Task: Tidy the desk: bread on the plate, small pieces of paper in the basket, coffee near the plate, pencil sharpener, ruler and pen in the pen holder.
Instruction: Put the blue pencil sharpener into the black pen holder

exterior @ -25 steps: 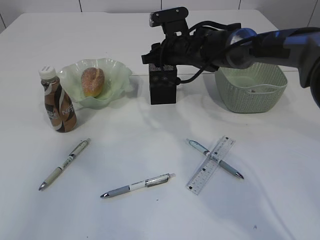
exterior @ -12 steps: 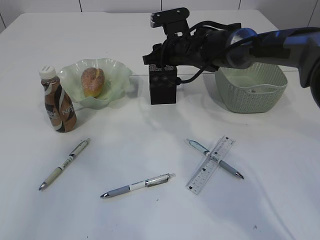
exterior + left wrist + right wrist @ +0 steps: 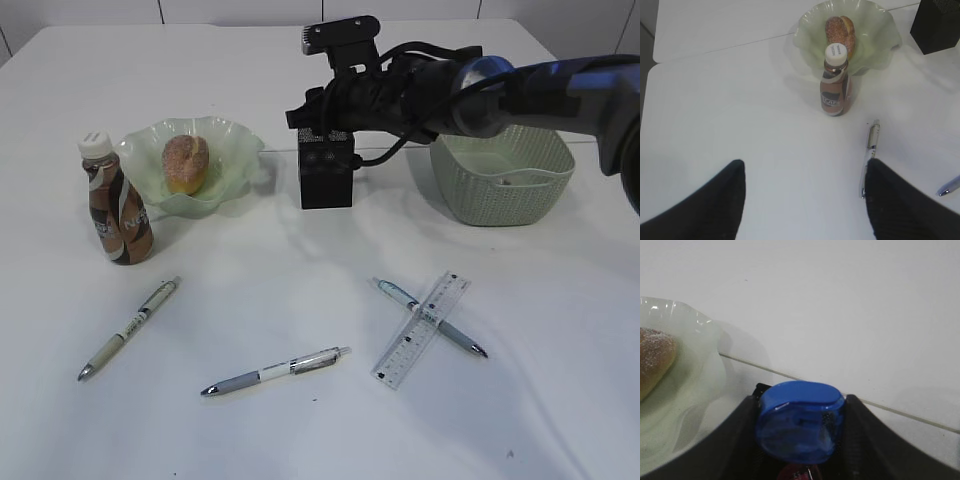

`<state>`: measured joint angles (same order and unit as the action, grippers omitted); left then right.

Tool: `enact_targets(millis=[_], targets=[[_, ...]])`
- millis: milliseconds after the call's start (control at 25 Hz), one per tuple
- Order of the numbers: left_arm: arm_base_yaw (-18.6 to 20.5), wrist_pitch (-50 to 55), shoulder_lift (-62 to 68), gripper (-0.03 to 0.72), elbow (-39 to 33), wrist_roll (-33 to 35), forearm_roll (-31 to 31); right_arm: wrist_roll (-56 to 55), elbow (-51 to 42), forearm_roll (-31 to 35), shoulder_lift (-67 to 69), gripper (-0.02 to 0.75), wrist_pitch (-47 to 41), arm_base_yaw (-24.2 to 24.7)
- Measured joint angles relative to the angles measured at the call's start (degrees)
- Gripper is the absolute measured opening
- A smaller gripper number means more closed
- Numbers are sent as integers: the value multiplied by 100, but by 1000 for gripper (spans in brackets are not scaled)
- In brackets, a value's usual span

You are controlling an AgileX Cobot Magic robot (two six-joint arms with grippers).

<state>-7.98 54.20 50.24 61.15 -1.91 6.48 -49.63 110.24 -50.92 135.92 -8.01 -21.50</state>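
Right wrist view: we see the right end effector (image 3: 800, 437) clamped on a blue pencil sharpener (image 3: 800, 420), one dark finger (image 3: 742, 440) on each side. Below the sharpener we make out a dark rim, and at the left edge the bread (image 3: 655, 360) on the green plate (image 3: 705, 385).

Exterior view: we find the right arm reaching across to just above the black pen holder (image 3: 326, 180). The coffee bottle (image 3: 115, 205) stands just beside the plate. The green basket (image 3: 505, 180) sits right of the holder. Three pens (image 3: 128, 328) (image 3: 275, 371) (image 3: 430, 317) lie on the white bench (image 3: 300, 430), the ruler (image 3: 422, 330) crossing the right one.

Left wrist view: we note the left end effector (image 3: 805, 200) spread wide and empty above the bench.
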Motion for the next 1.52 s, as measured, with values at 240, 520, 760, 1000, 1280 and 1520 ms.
enact_targets(millis=[240,520,760,1000,1280,1520], targets=[[0,-7,0,526,0,0,0,-17,0,0,0,395,-3,0],[0,-16,0,526,0,0,0,-76,0,61,0,395,-136,0],[0,-129,0,526,0,0,0,-136,0,100,0,400,-282,0],[0,-163,0,526,0,0,0,-169,0,105,0,410,-308,-34],[0,-187,0,526,0,0,0,-169,0,-220,0,410,43,-34],[0,-187,0,526,0,0,0,-169,0,-295,0,410,243,-34]])
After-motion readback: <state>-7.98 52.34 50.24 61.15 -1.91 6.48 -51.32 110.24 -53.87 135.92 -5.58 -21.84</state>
